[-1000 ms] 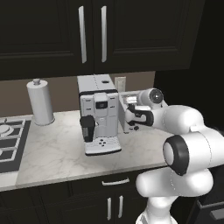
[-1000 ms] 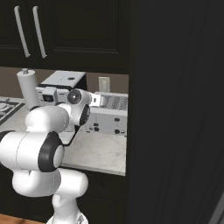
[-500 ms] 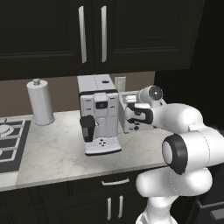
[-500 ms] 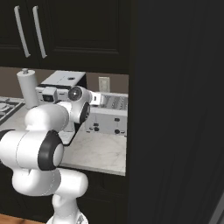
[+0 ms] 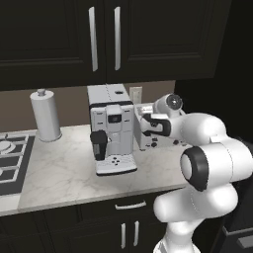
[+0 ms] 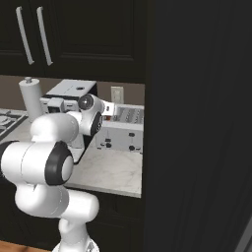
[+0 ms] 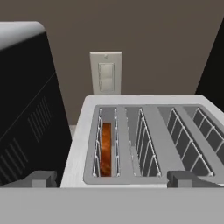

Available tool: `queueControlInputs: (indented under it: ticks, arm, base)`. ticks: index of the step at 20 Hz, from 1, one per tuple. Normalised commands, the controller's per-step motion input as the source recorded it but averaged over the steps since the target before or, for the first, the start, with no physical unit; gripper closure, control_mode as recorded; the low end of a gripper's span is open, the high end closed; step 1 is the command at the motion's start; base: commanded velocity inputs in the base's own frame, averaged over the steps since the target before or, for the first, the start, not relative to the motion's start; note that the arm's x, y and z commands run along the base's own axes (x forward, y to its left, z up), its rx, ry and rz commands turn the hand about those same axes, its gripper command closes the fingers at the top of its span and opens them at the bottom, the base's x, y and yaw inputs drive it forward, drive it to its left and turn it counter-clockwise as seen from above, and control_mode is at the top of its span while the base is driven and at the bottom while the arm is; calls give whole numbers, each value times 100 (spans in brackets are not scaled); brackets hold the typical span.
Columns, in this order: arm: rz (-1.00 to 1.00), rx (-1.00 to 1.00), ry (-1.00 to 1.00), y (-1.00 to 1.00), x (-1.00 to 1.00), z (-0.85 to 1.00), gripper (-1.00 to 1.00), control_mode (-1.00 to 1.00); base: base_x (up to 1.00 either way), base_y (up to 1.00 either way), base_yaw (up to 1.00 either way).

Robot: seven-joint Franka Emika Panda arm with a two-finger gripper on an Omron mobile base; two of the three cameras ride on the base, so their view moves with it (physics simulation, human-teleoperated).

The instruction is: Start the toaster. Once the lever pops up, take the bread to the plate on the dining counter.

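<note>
The white-grey toaster (image 7: 131, 105) stands on the worktop just right of the coffee machine, seen from above in the hand view. The bread (image 7: 106, 148) sits deep in its leftmost slot, only a brown edge showing. My gripper (image 7: 114, 180) hovers open over the toaster's front edge, one fingertip (image 7: 43, 178) at each side, nothing between them. From the base views the hand (image 5: 149, 124) is in front of the toaster (image 6: 125, 130), covering part of it. The plate and the dining counter are out of view.
A tall white-and-black coffee machine (image 5: 111, 128) stands close on the toaster's left. A paper towel roll (image 5: 44, 116) and a stove (image 5: 10, 160) lie further left. A wall outlet (image 7: 105, 72) is behind the toaster, a tall dark cabinet wall (image 6: 197, 123) on its right.
The hand has crept slightly upward over the toaster. The jaws stay open and the bread has not moved.
</note>
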Motion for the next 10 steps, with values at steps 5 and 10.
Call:
queueControlInputs:
  ticks: [5, 10]
  arm:
    - [0, 0, 3, 4, 9, 0, -100, -100]
    - [0, 0, 3, 5, 6, 0, -100, -100]
  base:
    - [0, 0, 0]
    - [0, 0, 0]
